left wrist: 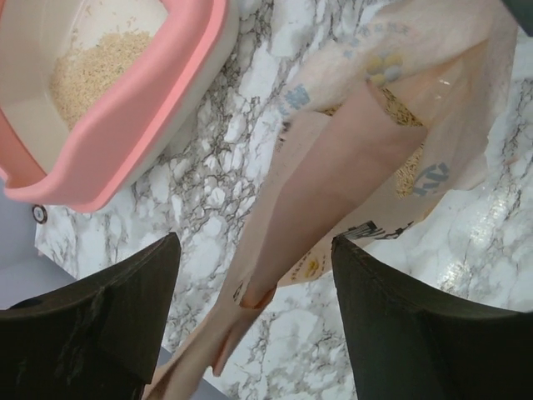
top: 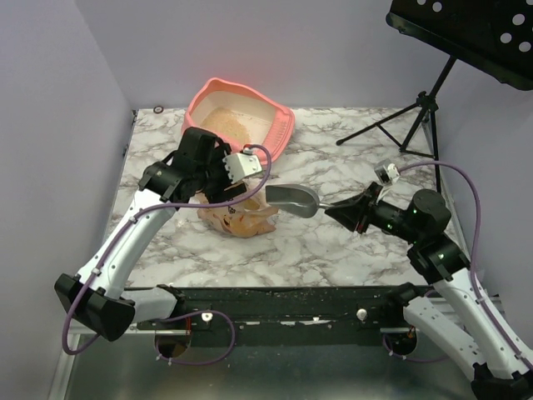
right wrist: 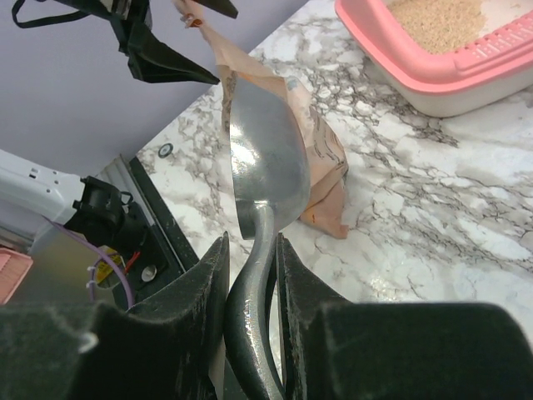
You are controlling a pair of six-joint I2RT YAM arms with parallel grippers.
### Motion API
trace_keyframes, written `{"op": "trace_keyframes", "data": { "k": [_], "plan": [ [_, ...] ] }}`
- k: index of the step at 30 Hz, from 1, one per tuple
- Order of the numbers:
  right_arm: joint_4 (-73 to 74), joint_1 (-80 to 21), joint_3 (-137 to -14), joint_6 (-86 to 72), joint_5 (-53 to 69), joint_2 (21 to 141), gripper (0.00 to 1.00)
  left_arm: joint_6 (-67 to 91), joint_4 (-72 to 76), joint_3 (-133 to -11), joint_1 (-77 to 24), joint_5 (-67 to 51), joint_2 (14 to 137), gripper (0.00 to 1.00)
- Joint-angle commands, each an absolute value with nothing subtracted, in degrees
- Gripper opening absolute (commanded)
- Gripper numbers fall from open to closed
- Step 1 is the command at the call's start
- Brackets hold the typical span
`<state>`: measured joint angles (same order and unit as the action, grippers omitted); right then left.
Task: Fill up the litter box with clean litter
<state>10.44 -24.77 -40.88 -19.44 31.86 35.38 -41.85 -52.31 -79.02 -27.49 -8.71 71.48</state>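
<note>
The salmon-pink litter box [top: 287,125] stands at the back of the marble table, with a patch of beige clean litter [top: 229,125] inside. It also shows in the left wrist view [left wrist: 158,108] with its litter [left wrist: 92,71], and in the right wrist view [right wrist: 433,75]. A translucent tan litter bag [top: 237,218] stands in front of it, granules showing inside [left wrist: 408,171]. My left gripper [left wrist: 254,242] is open, its fingers wide apart on either side of the bag's top edge. My right gripper [right wrist: 250,242] is shut on the handle of a metal scoop [right wrist: 266,158], whose empty bowl hovers beside the bag.
A black music stand [top: 433,92] stands at the back right, its tripod legs on the table. A black rail [top: 283,300] with scattered granules runs along the near edge. A small ring [top: 158,108] lies at the back left corner.
</note>
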Motion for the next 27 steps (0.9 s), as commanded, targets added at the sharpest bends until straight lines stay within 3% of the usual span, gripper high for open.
{"op": "trace_keyframes", "data": {
  "k": [1,3,4,6,7,8,18,27],
  "plan": [
    [11.33,-24.79,-44.38,-19.6,32.87,37.79,0.01,-42.1,-50.54,-73.84,-27.33,-12.57,68.39,0.76],
    [11.78,-24.79,-45.78,-19.51,33.31,39.37,0.01,-41.75,-49.83,-72.08,-27.33,-12.3,67.59,0.7],
    [12.21,-24.79,-46.4,-19.51,33.31,40.07,0.01,-41.57,-49.66,-71.37,-27.42,-12.22,67.24,0.61],
    [12.22,-24.79,-47.28,-19.77,33.4,40.86,0.01,-40.79,-48.52,-69.97,-27.95,-10.73,66.19,0.21],
    [12.39,-24.79,-47.63,-19.78,33.4,41.3,0.01,-40.52,-47.91,-69.18,-28.21,-10.11,65.31,0.07],
    [12.48,-24.79,-48.07,-19.78,33.31,41.66,0.01,-40.43,-47.64,-68.3,-28.56,-9.5,64.52,0.0],
    [18.71,-26.18,-54.75,-17.58,34.8,48.42,0.01,-35.6,-42.64,-61.36,-36.99,3.33,58.54,0.0],
    [26.27,-32.78,-60.9,-15.73,28.39,55.01,0.01,-31.03,-40.86,-60.64,-41.22,9.92,54.67,0.0]
  ]
}}
